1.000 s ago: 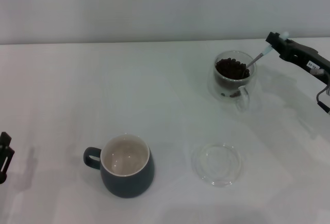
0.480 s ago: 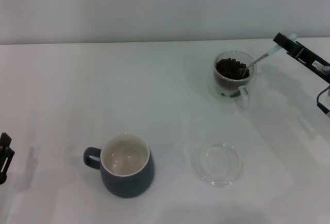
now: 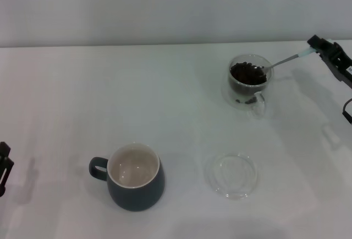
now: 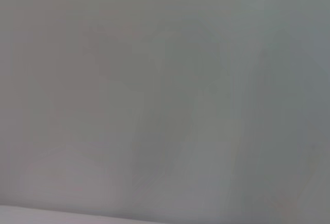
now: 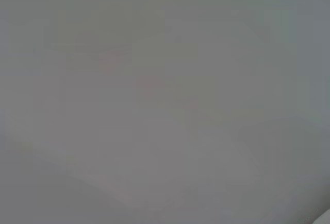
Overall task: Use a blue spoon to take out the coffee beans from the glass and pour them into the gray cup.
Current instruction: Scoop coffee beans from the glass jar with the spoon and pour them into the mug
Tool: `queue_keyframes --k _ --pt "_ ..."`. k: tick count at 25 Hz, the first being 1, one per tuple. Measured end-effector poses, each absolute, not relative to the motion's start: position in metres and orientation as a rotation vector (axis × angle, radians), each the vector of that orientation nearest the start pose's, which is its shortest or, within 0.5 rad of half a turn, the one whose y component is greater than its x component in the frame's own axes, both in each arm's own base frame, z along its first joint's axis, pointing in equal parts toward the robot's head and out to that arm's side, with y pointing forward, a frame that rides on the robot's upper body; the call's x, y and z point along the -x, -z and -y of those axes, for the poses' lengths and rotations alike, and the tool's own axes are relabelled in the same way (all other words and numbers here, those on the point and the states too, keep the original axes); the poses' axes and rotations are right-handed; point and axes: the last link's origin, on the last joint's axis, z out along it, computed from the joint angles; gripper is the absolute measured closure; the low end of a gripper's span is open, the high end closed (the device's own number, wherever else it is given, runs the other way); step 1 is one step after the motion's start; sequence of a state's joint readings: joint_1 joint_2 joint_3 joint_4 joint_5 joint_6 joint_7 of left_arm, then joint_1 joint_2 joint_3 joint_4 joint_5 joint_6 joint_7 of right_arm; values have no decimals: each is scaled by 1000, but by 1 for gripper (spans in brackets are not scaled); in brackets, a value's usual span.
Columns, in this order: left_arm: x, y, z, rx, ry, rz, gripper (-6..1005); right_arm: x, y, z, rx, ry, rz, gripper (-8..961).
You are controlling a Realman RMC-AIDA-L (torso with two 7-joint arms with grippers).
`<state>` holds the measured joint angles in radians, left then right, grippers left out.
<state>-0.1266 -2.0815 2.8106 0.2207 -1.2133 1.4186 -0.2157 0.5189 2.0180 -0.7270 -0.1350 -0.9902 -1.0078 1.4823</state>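
The glass [image 3: 246, 84] stands at the back right of the table, filled with dark coffee beans [image 3: 245, 74]. My right gripper [image 3: 318, 45] is at the right edge, shut on the pale handle of the blue spoon [image 3: 286, 60]. The spoon lies nearly level, its metal bowl over the glass's rim, on top of the beans. The gray cup [image 3: 133, 176] stands at the front left, its cream inside empty, handle to the left. My left gripper [image 3: 3, 167] is parked at the left edge. Both wrist views show only blank grey.
A flat clear glass saucer [image 3: 231, 174] lies on the white table [image 3: 176, 107], right of the gray cup and in front of the glass.
My right gripper has drawn back to the right. The spoon has tilted from steep to nearly level, and its bowl has risen from deep in the beans to the glass's rim.
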Motion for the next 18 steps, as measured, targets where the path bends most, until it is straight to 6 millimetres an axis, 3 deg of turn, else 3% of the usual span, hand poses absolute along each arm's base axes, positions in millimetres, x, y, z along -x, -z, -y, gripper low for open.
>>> queue_keyframes --k 11,18 --pt "365 33 -205 1554 762 699 271 -350 -19 -358 1321 -1334 -1592 803" --pt "365 33 -204 1553 761 700 271 -332 -21 -341 1450 -1499 -1597 803"
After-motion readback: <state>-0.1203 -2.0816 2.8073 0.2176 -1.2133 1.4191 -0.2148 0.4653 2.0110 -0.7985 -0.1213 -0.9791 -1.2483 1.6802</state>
